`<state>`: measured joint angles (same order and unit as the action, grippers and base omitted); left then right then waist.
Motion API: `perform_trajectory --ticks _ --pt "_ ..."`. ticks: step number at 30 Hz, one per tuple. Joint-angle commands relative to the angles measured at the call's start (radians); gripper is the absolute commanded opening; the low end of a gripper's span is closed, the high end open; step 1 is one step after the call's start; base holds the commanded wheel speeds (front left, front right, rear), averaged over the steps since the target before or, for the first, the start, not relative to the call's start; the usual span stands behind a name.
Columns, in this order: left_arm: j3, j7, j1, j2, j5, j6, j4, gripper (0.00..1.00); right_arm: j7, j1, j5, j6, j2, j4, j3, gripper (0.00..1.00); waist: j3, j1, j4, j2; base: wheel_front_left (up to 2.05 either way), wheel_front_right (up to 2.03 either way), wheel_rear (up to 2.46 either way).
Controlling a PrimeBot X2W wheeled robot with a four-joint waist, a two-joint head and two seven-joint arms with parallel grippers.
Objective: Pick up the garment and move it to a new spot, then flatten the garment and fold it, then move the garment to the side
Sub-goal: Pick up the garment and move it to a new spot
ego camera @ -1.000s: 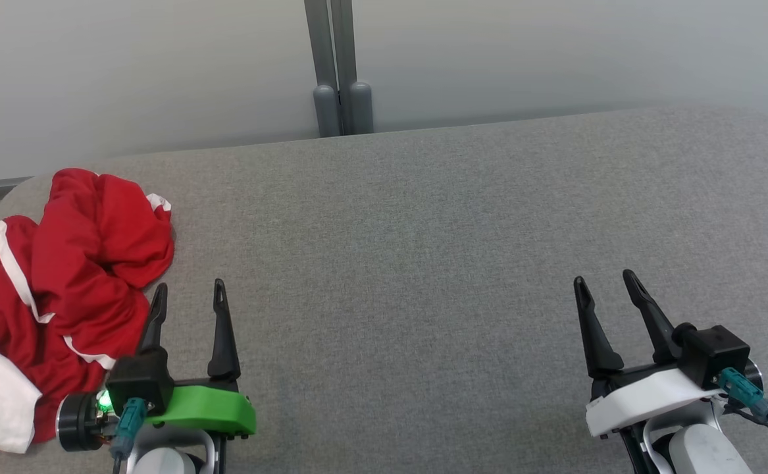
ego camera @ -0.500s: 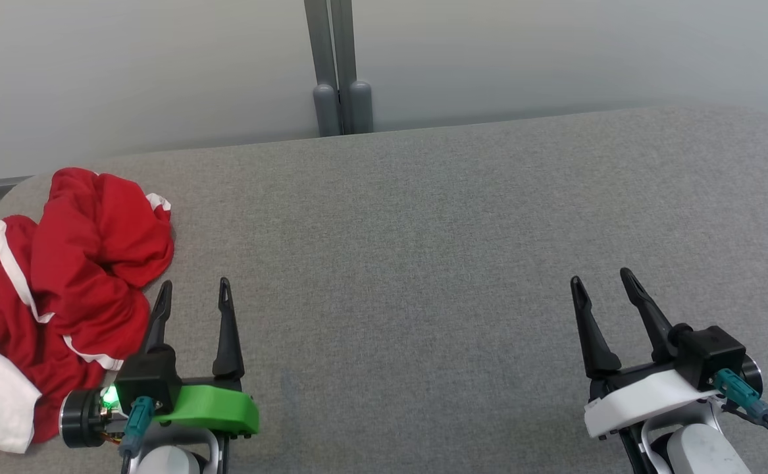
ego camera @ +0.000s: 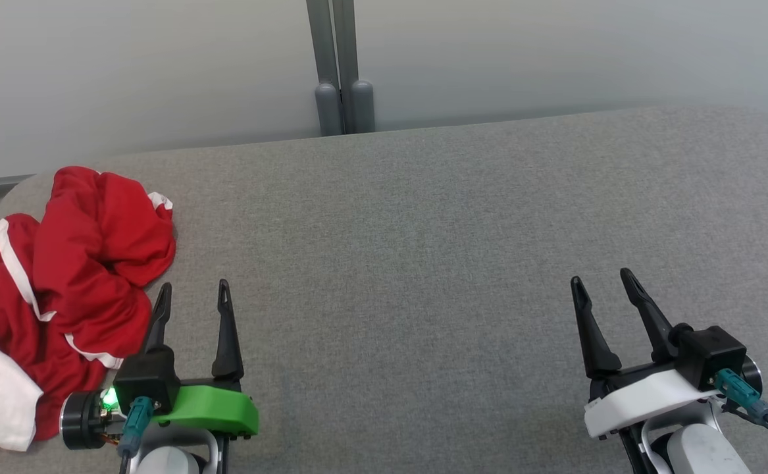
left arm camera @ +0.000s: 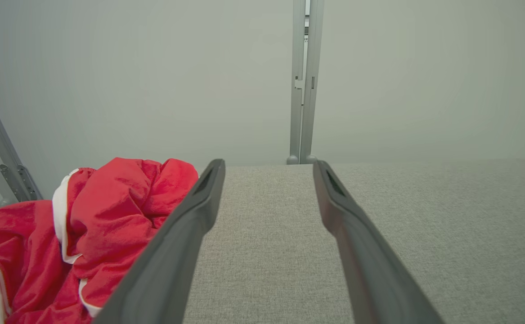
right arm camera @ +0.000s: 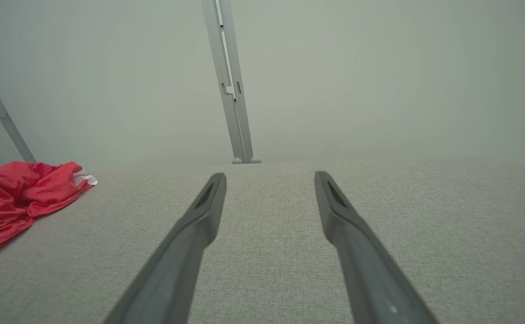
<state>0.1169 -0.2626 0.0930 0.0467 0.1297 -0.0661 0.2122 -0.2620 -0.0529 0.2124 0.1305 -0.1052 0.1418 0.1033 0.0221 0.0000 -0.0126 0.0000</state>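
A crumpled red garment with white trim and a white patch lies bunched at the left end of the grey padded table. My left gripper stands open just to the right of it, its left finger close beside the cloth, nothing between the fingers. In the left wrist view the garment sits left of the open left gripper. My right gripper is open and empty at the lower right, far from the cloth. In the right wrist view the garment lies far left of the open right gripper.
A pale wall runs behind the table, with a grey vertical post at its middle. The table's rounded left corner lies just beyond the garment. Bare grey fabric stretches between the two grippers.
My left gripper has stayed in place beside the garment. The right gripper has stayed in place too. The garment lies as before.
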Motion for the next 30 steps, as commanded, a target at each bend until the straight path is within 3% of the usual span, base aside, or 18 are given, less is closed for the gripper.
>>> perform_trajectory --ticks 1,16,30 --pt "-0.004 -0.003 0.015 0.007 0.005 0.003 0.004 1.00 -0.004 -0.006 0.007 0.000 -0.003 0.001 0.001 1.00 0.000 0.0000 0.002 0.0000 0.00 0.00 0.00" --pt "-0.014 -0.003 0.020 0.006 0.035 -0.002 0.005 1.00 -0.004 -0.016 0.048 0.000 -0.005 0.001 0.033 1.00 0.021 0.0000 0.088 0.0000 0.00 0.00 0.00" --pt "-0.027 -0.002 0.029 0.006 0.071 -0.012 0.007 1.00 -0.004 -0.024 0.076 0.000 -0.036 -0.010 0.079 1.00 0.048 0.0000 0.277 0.0000 0.00 0.00 0.00"
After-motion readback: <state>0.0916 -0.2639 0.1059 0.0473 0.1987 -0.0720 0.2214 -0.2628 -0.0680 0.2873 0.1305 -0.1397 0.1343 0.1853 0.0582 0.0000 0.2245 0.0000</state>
